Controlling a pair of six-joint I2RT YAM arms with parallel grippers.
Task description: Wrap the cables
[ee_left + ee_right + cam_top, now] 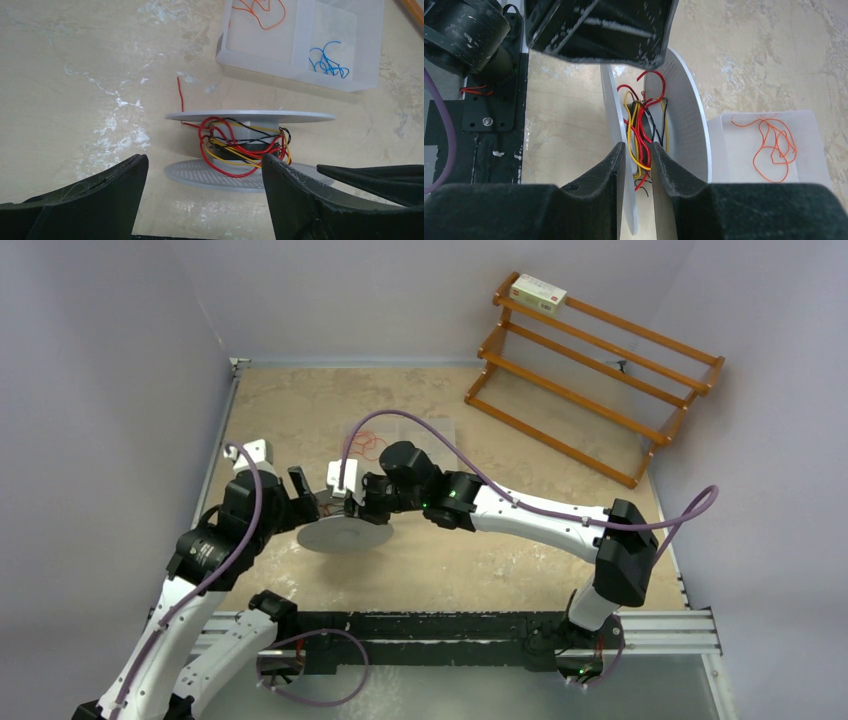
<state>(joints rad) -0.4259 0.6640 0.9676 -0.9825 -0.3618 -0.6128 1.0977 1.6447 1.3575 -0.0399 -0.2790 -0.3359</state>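
Observation:
A grey two-flange spool [345, 536] carries wound red, yellow and black wires [235, 145]; one red end [180, 95] sticks out past a flange. My right gripper [638, 147] is closed narrowly on one flange's rim; it sits at the spool in the top view [352, 502]. My left gripper [205, 200] is open and empty, just short of the spool [250, 116], and stands left of it from above [305, 498]. Loose red-orange cables [260, 12] and a blue cable [327, 62] lie in a white tray [295, 75].
The tray [420, 430] lies just behind the spool, its red-orange cables [774, 147] in one compartment. A wooden rack [595, 370] with a small box [538, 292] stands at the back right. A black and metal rail [450, 630] runs along the near edge.

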